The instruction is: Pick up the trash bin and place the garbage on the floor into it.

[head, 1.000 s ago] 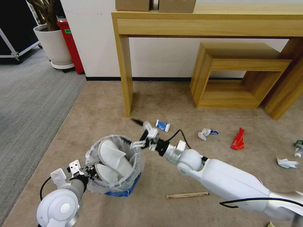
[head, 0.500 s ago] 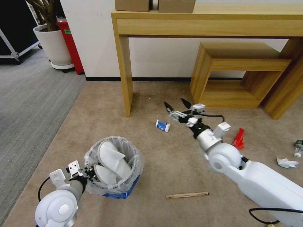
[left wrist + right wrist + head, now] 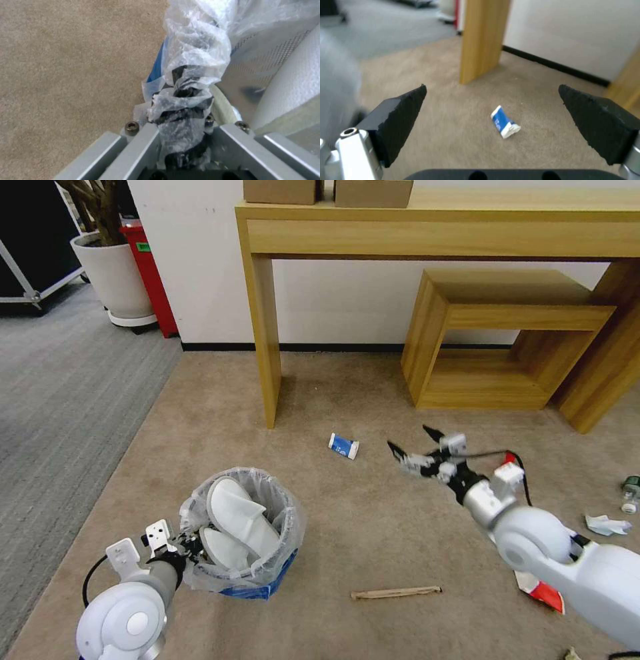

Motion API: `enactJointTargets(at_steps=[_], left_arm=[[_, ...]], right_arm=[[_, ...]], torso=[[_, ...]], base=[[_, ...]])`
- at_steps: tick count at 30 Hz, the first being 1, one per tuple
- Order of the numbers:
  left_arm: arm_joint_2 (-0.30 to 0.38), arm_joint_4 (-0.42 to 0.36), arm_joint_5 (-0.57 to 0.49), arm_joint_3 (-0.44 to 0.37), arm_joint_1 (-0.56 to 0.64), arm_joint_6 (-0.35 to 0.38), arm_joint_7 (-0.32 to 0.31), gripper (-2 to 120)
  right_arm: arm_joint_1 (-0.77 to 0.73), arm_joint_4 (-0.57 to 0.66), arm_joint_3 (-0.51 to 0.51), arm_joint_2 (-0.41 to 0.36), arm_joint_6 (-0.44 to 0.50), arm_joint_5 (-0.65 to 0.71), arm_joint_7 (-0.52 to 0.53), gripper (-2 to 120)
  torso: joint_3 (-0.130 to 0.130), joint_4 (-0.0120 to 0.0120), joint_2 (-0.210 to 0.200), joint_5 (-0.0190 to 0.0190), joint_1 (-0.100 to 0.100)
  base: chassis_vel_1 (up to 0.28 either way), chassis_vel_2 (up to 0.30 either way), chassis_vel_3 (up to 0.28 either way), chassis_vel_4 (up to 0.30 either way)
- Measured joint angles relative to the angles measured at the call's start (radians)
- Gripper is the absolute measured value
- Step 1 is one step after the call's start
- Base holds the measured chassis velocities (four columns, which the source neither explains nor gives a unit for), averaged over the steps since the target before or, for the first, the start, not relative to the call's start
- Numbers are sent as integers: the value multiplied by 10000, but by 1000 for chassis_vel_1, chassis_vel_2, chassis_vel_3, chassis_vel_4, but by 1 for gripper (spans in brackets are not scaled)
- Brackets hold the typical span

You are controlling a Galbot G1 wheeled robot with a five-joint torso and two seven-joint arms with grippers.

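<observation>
Head view first: the trash bin (image 3: 248,533) sits low at about seven o'clock on the beige carpet (image 3: 220,407), its clear liner bunched over the rim, two white slippers (image 3: 235,517) already standing inside. The left gripper (image 3: 179,548) is clamped on the bin's rim at its nine o'clock side, and from the left wrist view you can see the crinkled liner (image 3: 190,100) pinched tight between the closed fingers. Over at three o'clock the right gripper (image 3: 415,448) hovers above the carpet, black fingertips spread wide apart, holding nothing. Its wrist camera looks between those tips at a small blue-and-white packet (image 3: 504,122) lying near the wooden table leg (image 3: 483,40). A wooden stick (image 3: 396,593) lies at six o'clock, just beside the bin. Red wrapper (image 3: 541,593), crumpled white paper (image 3: 605,524) and a small bottle (image 3: 629,493) are scattered at four o'clock.
</observation>
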Motion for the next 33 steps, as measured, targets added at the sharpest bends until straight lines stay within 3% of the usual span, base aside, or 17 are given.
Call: enactJointTargets(at_steps=[5,8,14,17,20,25,33], left_arm=[[-94,37,101,-4,42,-24,78,0],[-119,52,156,-18,87,-42,114,0],[-213,99,241,-9,104,-54,155,0],[-290,108,300,-12,131,-62,178,0],[-388,108,406,-32,186,-77,222,0],[-465,104,463,-25,199,-79,238,0],[-526,149,497,0,147,-85,247,0]], right_arm=[[-254,-699,-309,-374,1067,-1885,-1155,99],[-395,-1601,-394,-508,2177,-3153,-2457,96],[-767,-2161,-559,-906,2345,-3993,-2713,92],[-904,-2234,-570,-1116,2014,-4267,-2697,86],[-1191,-1952,-591,-1405,676,-4395,-1837,94],[-1098,-1766,-869,-1448,-375,-4382,-1360,94],[-484,-1316,-1901,-1275,-2489,-3430,-742,100]], torso=[[0,1,0,-3,0],[1,3,0,1,0],[1,0,-1,0,0],[1,1,-1,0,0],[1,1,-2,-3,0],[1,1,-2,-4,0],[1,1,-2,-3,0]], base=[[0,0,0,0],[0,0,0,0],[0,0,0,0],[0,0,0,0],[0,0,0,0],[0,0,0,0],[0,0,0,0]])
